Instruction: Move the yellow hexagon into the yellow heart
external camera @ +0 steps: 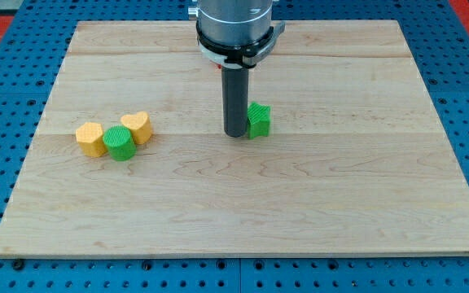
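Dark rod: my tip [235, 133] rests on the wooden board [300, 212], touching the green block [259, 120] on its left.
Yellow hexagon [91, 138]: far left, green cylinder [120, 143] between it and the yellow heart [138, 127].
Writing: none readable.

— What does the arm look like?
— A grey cylindrical housing [236, 20] at top centre, ringed by a black collar; the red sliver is part of a block mostly hidden behind the arm.
— And below?
— A straight dark rod [236, 98] ending at my tip [235, 134].
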Available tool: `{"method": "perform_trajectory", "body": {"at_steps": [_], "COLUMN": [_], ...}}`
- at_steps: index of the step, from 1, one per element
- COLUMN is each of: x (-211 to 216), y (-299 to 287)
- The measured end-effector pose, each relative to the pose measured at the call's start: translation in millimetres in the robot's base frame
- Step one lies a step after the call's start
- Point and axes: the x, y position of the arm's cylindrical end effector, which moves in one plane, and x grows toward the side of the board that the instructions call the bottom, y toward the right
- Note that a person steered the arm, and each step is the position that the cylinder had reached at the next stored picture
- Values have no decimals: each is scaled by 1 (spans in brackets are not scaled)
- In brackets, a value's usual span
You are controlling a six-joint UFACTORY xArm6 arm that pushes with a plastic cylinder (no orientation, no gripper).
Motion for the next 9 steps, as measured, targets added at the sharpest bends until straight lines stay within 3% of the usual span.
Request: {"method": "perform_trajectory", "body": {"at_steps": [1, 2, 3, 6, 9], "x": [53, 57, 30, 13, -31], "y": [-95, -198, -218, -133, -197]}}
